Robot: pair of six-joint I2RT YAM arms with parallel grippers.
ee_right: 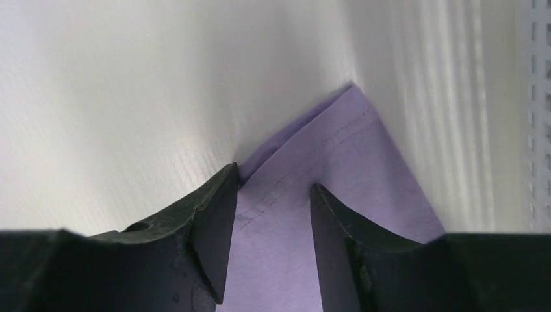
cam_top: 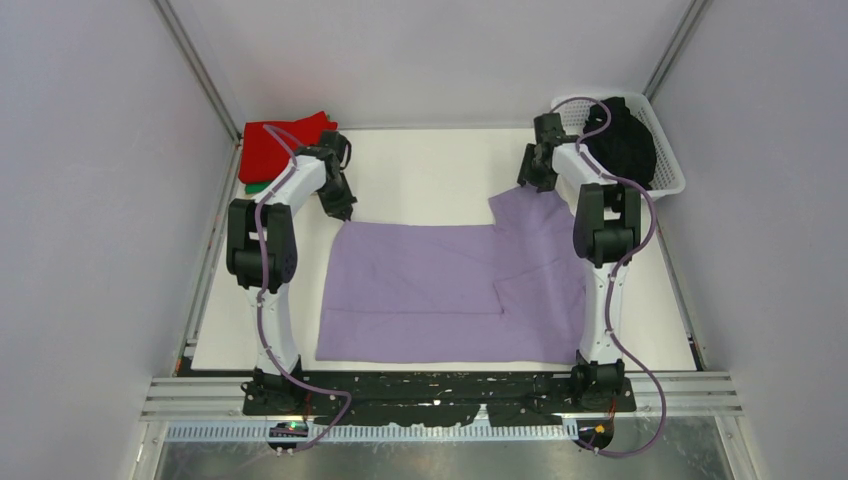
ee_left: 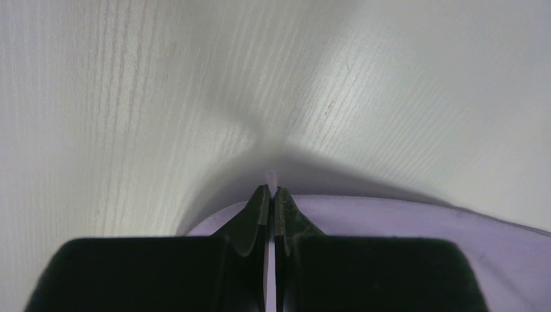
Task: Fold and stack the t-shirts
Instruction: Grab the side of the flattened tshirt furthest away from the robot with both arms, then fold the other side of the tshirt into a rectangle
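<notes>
Pinching the limp, light lavender t-shirt (cam_top: 420,290) by its corner, the left hand (ee_left: 271,192) is clamped; the right hand (ee_right: 273,179) gapes with the sleeve hem (ee_right: 312,153) between its fingers.

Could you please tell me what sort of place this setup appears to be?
Probably a robotics lab test cell, not a home: bare panel walls box in a white table, two robot arms are bolted at its edge, and a lavender t-shirt lies spread.

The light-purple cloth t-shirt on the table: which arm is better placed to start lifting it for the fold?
Left. The left gripper is shut on the light-purple cloth t-shirt at its far edge. The right gripper only straddles the sleeve, jaws apart, so it seems less ready.
</notes>
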